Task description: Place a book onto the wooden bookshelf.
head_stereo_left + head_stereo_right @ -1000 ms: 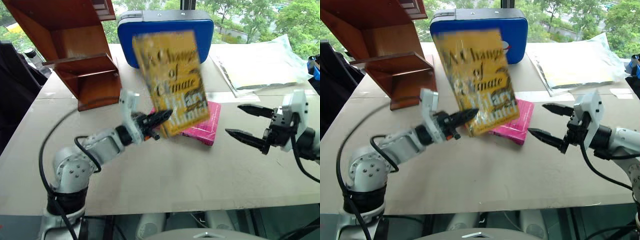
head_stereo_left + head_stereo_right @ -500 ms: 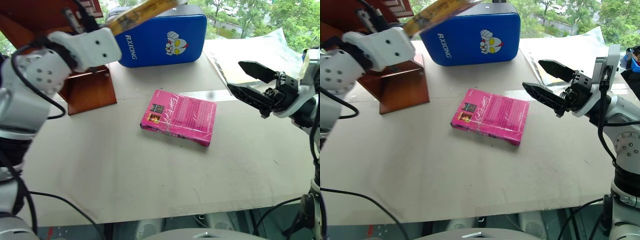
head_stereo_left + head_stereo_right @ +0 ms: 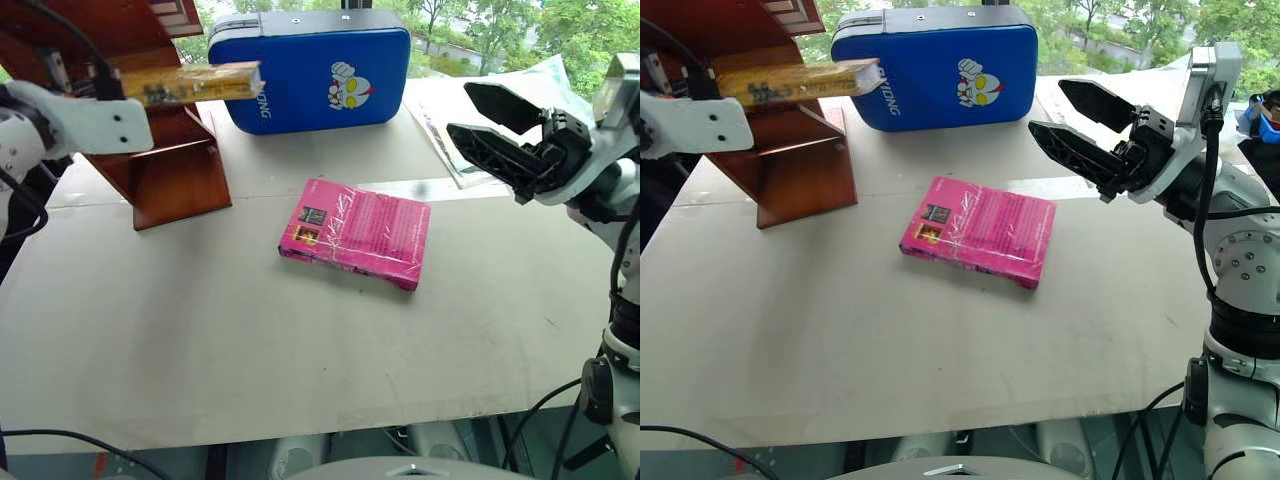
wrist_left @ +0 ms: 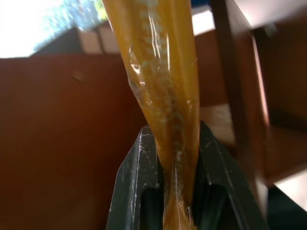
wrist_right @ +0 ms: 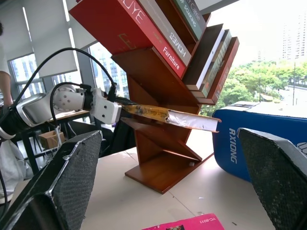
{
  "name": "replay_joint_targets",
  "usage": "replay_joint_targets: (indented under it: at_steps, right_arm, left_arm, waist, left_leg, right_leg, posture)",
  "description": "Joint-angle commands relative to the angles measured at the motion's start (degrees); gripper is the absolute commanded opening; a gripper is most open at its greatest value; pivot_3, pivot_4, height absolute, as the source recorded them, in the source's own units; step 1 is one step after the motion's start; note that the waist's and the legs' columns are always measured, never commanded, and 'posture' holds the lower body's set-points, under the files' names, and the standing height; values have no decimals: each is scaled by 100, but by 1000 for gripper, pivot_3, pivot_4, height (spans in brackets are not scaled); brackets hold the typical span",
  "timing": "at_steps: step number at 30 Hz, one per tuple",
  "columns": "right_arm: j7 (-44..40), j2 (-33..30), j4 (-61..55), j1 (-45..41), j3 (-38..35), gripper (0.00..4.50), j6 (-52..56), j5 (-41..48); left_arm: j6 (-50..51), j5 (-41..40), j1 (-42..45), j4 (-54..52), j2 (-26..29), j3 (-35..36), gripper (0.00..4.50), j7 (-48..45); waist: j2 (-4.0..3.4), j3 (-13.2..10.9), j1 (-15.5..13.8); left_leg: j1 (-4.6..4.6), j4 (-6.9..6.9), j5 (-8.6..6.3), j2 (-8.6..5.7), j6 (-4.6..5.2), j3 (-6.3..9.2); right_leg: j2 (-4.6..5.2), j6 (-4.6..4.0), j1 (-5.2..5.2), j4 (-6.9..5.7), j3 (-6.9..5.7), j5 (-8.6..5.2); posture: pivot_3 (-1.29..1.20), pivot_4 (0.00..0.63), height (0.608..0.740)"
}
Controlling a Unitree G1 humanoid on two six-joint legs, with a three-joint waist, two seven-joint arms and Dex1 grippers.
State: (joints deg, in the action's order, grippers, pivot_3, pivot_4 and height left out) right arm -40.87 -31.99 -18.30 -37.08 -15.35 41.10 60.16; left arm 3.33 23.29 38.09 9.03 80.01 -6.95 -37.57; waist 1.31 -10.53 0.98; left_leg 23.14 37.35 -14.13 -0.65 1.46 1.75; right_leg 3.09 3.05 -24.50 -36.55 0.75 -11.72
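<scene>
Book (image 3: 195,83) flat in clenched left gripper (image 4: 175,158), long axis level, seemingly across the wooden bookshelf (image 3: 170,170); right gripper (image 3: 490,125) spread, empty.

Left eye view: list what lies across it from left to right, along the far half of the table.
wooden bookshelf → the book held flat in the left tool → blue padded case → plastic-wrapped papers → right tool, jaws open. The pink book lies nearer, below the case.
</scene>
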Motion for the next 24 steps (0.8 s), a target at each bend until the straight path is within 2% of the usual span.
replay_joint_targets:
  at_steps: [1,5,10,11,12,13,14,18,19,24]
  right_arm:
    - [46,44,-109,-145,5,4500,-108,55]
    - [100,82,-161,-106,5,4500,-137,65]
    - [154,91,-241,-34,-20,4500,-165,75]
    - [162,93,-248,-18,-24,4500,-181,66]
    - [161,103,-252,5,-35,4500,-193,78]
    - [158,108,-258,31,-45,4500,-203,93]
    - [157,115,-264,59,-51,4500,-206,110]
    - [152,122,-274,120,-16,4500,-237,95]
    - [157,125,-275,122,-9,4500,-241,98]
    - [144,127,-275,142,22,4500,-221,110]
  left_arm:
    - [418,18,183,-110,17,409,123,-221]
    - [762,189,110,-122,85,352,123,-545]
    - [1035,275,246,-218,-121,278,123,-798]
    - [1102,292,291,-228,-168,262,1131,-850]
    - [1170,311,312,-213,-210,247,1368,-889]
    - [1197,346,318,-180,-236,238,1807,-888]
    - [1229,381,311,-156,-251,243,2458,-895]
    - [1261,480,345,-179,-294,291,4159,-823]
    - [1281,499,361,-199,-299,303,4435,-825]
    - [1459,543,312,-301,-189,483,4435,-802]
  waist:
    - [0,0,-11]
    - [0,0,-6]
    - [0,0,40]
    - [0,0,43]
    - [0,0,46]
    - [0,0,50]
    - [0,0,54]
    - [0,0,75]
    - [0,0,77]
    - [0,0,88]
  left_leg:
    - [5,4,0,2,0,0]
    - [40,31,1,1,0,4]
    - [47,44,1,1,0,2]
    - [47,44,1,0,0,3]
    - [47,45,0,1,0,4]
    - [47,45,1,0,0,4]
    - [48,46,0,-1,0,5]
    - [54,57,0,-1,0,8]
    - [55,60,0,-1,0,8]
    - [57,75,0,0,0,10]
  right_leg:
    - [0,0,-7,-9,1,0]
    - [0,0,-41,-28,-2,0]
    - [0,0,-43,-31,1,1]
    - [-1,0,-43,-31,-1,1]
    - [-1,0,-43,-32,-2,1]
    - [-1,0,-44,-33,-2,1]
    - [-1,0,-44,-34,-3,1]
    - [0,0,-44,-35,-4,1]
    - [0,0,-44,-37,-4,1]
    - [0,0,-44,-50,-6,1]
  posture:
    - [0,150,740]
    - [0,150,740]
    - [0,150,740]
    - [0,150,740]
    - [0,150,740]
    - [0,150,740]
    - [0,150,740]
    - [0,150,740]
    - [0,150,740]
    - [0,150,740]
